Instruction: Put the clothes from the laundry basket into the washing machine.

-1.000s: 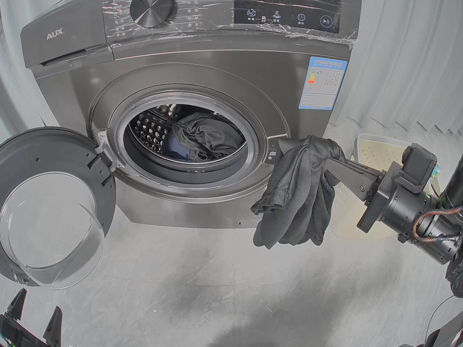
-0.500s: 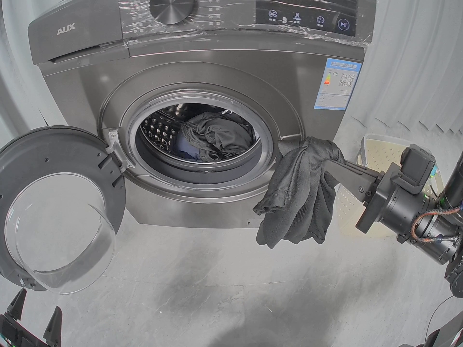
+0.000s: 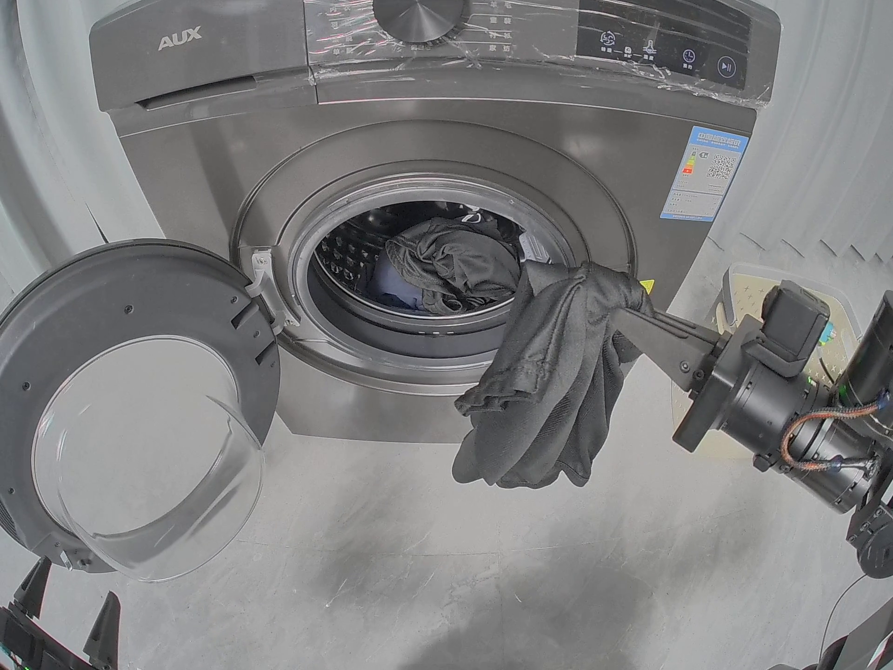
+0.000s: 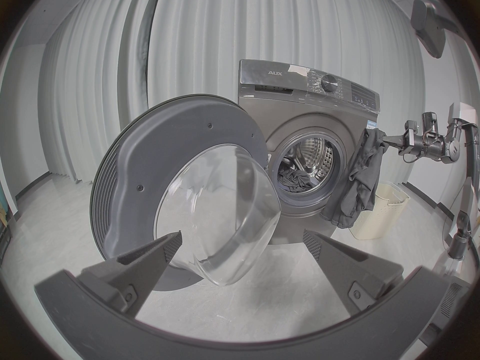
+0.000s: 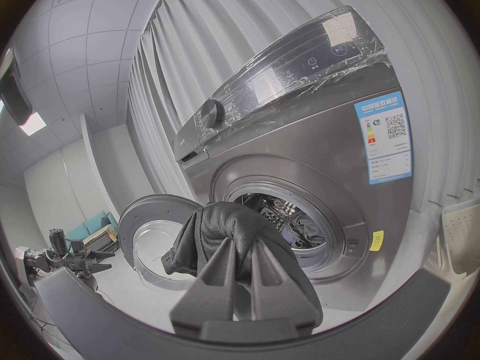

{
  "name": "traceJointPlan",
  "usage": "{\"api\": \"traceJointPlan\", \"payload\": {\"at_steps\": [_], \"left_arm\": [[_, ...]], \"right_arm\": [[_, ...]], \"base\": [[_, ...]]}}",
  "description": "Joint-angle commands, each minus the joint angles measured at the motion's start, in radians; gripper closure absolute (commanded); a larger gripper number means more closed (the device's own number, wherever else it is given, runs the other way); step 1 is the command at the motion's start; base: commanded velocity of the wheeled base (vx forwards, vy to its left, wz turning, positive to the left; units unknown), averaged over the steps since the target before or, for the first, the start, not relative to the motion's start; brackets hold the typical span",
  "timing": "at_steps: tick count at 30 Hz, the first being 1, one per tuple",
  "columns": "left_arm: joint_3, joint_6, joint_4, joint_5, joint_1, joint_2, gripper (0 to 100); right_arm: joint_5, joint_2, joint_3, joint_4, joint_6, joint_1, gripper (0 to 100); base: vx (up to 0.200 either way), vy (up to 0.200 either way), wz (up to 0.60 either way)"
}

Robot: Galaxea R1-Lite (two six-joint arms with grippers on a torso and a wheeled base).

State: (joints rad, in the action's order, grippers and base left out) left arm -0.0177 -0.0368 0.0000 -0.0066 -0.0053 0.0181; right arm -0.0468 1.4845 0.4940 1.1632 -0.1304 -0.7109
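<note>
The grey washing machine (image 3: 437,141) stands with its round door (image 3: 121,393) swung open to the left. Dark clothes (image 3: 456,262) lie inside the drum. My right gripper (image 3: 633,314) is shut on a dark grey garment (image 3: 549,374), which hangs in front of the right rim of the drum opening. In the right wrist view the right gripper (image 5: 242,248) pinches the bunched garment (image 5: 215,231). The cream laundry basket (image 3: 744,295) sits on the floor to the right of the machine, behind my right arm. My left gripper (image 3: 65,607) is low at the left, open and holding nothing.
The open door, with its clear bowl (image 4: 220,211), stands close ahead of my left gripper (image 4: 240,246). Pale curtains (image 4: 200,36) hang behind the machine. Bare grey floor (image 3: 419,551) spreads in front of it.
The head view has shifted, so the machine sits further right in the picture. The garment in my right gripper now hangs at the opening's right rim, closer to the drum than before.
</note>
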Motion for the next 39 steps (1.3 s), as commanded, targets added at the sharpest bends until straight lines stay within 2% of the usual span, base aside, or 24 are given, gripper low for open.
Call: {"api": "traceJointPlan", "payload": {"at_steps": [1, 2, 6, 11, 15, 16, 18, 19, 21, 22, 23, 27, 29, 30, 31, 33, 34, 35, 36, 39], "left_arm": [[0.016, 0.011, -0.002, -0.001, 0.001, -0.013, 0], [0.018, 0.025, 0.0, -0.004, 0.001, -0.013, 0], [0.018, 0.028, 0.0, -0.006, 0.002, -0.015, 0], [0.016, 0.031, -0.002, -0.006, -0.002, 0.003, 0], [0.018, 0.058, -0.012, -0.016, 0.004, -0.018, 0], [0.008, 0.051, -0.02, -0.026, 0.004, -0.018, 0], [-0.076, 0.028, -0.051, -0.073, 0.01, -0.003, 0], [-0.117, 0.026, -0.055, -0.092, 0.015, 0.006, 0], [-0.186, 0.029, -0.052, -0.17, 0.015, 0.066, 0], [-0.2, 0.031, -0.051, -0.239, 0.016, 0.12, 0], [-0.205, 0.031, -0.052, -0.286, 0.016, 0.161, 0], [-0.214, 0.035, -0.097, -0.428, 0.011, 0.391, 0], [-0.211, 0.046, -0.153, -0.464, -0.002, 0.487, 0], [-0.209, 0.046, -0.16, -0.466, -0.002, 0.494, 0], [-0.203, 0.06, -0.219, -0.483, -0.019, 0.588, 0], [-0.2, 0.066, -0.253, -0.483, -0.03, 0.632, 0], [-0.192, 0.067, -0.334, -0.483, -0.068, 0.714, 0], [-0.192, 0.067, -0.334, -0.483, -0.068, 0.714, 0], [-0.192, 0.063, -0.393, -0.478, -0.111, 0.78, 0], [-0.192, 0.057, -0.44, -0.467, -0.163, 0.847, 0]], "right_arm": [[0.002, 0.043, 0.011, 0.016, 0.0, -0.021, 100], [0.002, 0.051, 0.02, 0.016, 0.0, -0.027, 100], [0.008, 0.115, 0.081, 0.02, -0.001, -0.035, 100], [0.067, 0.189, 0.132, 0.09, -0.001, -0.075, 100], [0.074, 0.234, 0.152, 0.135, -0.012, -0.098, 100], [0.074, 0.24, 0.163, 0.136, -0.012, -0.105, 100], [0.076, 0.257, 0.184, 0.141, -0.018, -0.116, 100], [0.074, 0.263, 0.19, 0.142, -0.021, -0.116, 100], [0.074, 0.278, 0.218, 0.142, -0.028, -0.122, 100], [0.076, 0.293, 0.239, 0.144, -0.029, -0.131, 100], [0.076, 0.304, 0.251, 0.144, -0.031, -0.134, 100], [0.096, 0.344, 0.296, 0.188, -0.029, -0.139, 100], [0.096, 0.361, 0.313, 0.205, -0.029, -0.139, 100], [0.096, 0.361, 0.313, 0.205, -0.029, -0.137, 100], [0.096, 0.373, 0.327, 0.211, -0.029, -0.136, 100], [0.096, 0.382, 0.333, 0.214, -0.031, -0.136, 100], [0.097, 0.404, 0.351, 0.228, -0.035, -0.136, 100], [0.097, 0.404, 0.351, 0.228, -0.035, -0.136, 100], [0.099, 0.422, 0.371, 0.247, -0.035, -0.136, 100], [0.1, 0.435, 0.386, 0.257, -0.034, -0.131, 100]], "base": [[0.0, 0.0, 0.0], [0.0, 0.0, 0.0], [0.0, 0.0, 0.0], [0.0, 0.0, 0.0], [0.0, 0.0, 0.0], [0.0, 0.0, 0.0], [0.0, 0.0, 0.0], [0.0, 0.0, 0.0], [0.0, 0.0, 0.0], [0.0, 0.0, 0.0], [0.0, 0.0, 0.0], [0.0, 0.0, 0.0], [0.0, 0.0, 0.0], [0.0, 0.0, 0.0], [0.0, 0.0, 0.0], [0.0, 0.0, 0.0], [0.0, 0.0, 0.0], [0.0, 0.0, 0.0], [0.0, 0.0, 0.0], [0.0, 0.0, 0.0]]}}
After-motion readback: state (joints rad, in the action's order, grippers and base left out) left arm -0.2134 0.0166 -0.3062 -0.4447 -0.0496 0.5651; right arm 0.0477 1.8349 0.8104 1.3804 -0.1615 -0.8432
